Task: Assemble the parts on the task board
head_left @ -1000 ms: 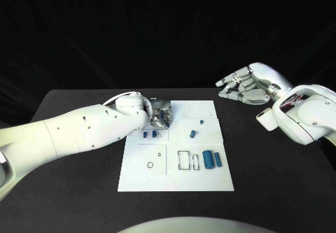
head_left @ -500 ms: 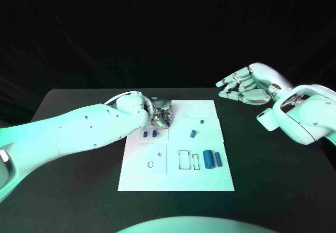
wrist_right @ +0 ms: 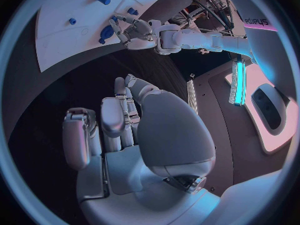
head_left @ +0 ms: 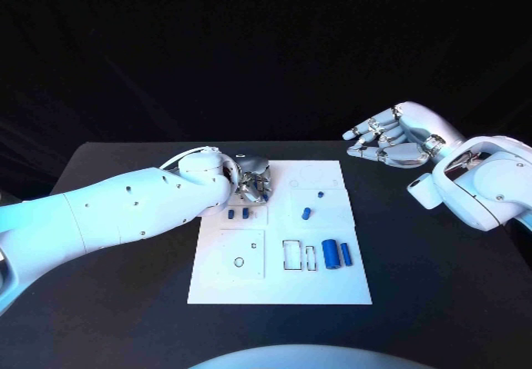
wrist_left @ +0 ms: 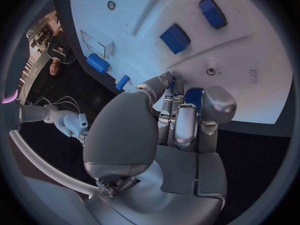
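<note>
Little has moved since the earlier frame — the left hand point(head_left: 253, 183) stays curled over a blue part point(wrist_left: 193, 96) at the task board point(head_left: 333, 288)'s upper left, likely seating it. The right hand point(head_left: 388, 138), loosely curled and holding nothing, waits at upper right — clear of the work.

Left hand point(head_left: 254, 181) reaches down with fingers curled in; right hand point(head_left: 390, 137) hovers raised, fingers bent.

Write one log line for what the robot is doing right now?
left robot hand: fingers curled on a blue part at task board far-left corner | right robot hand: raised off board, holds nothing | blue parts loose on board: large cylinder
</note>
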